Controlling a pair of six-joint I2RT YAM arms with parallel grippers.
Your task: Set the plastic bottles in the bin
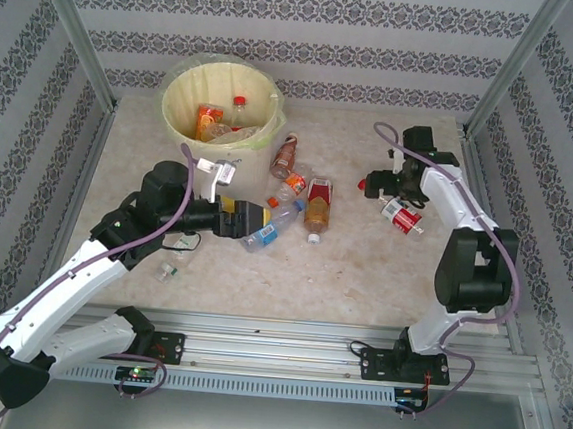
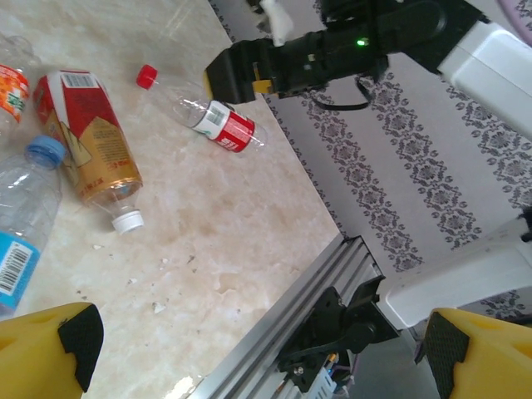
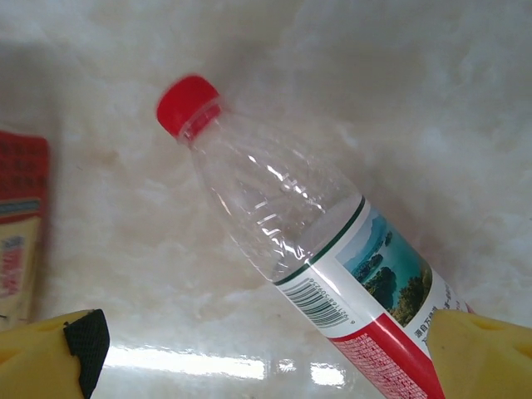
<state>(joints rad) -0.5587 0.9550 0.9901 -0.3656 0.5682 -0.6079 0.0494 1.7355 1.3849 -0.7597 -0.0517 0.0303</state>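
Note:
The pale yellow bin (image 1: 183, 83) stands at the back left with a few plastic bottles (image 1: 210, 120) inside. Several more lie on the table: a brown one (image 1: 286, 154), an orange-labelled one (image 1: 294, 182), a red-labelled tea bottle (image 1: 317, 205) (image 2: 91, 150) and a blue-labelled one (image 1: 268, 225) (image 2: 25, 216). My left gripper (image 1: 263, 217) (image 2: 266, 357) is open beside the blue-labelled bottle, nothing between its fingers. A red-capped clear bottle (image 1: 402, 217) (image 3: 316, 249) (image 2: 208, 112) lies below my right gripper (image 1: 379, 188) (image 3: 266, 357), which is open, its base by the right finger (image 3: 482, 349).
The patterned enclosure walls (image 1: 35, 102) close in left, right and back. An aluminium rail (image 1: 286, 340) (image 2: 316, 291) runs along the near edge. A clear plastic bottle (image 1: 168, 272) lies by the left arm. Bare tabletop (image 1: 362, 271) spreads at the front middle.

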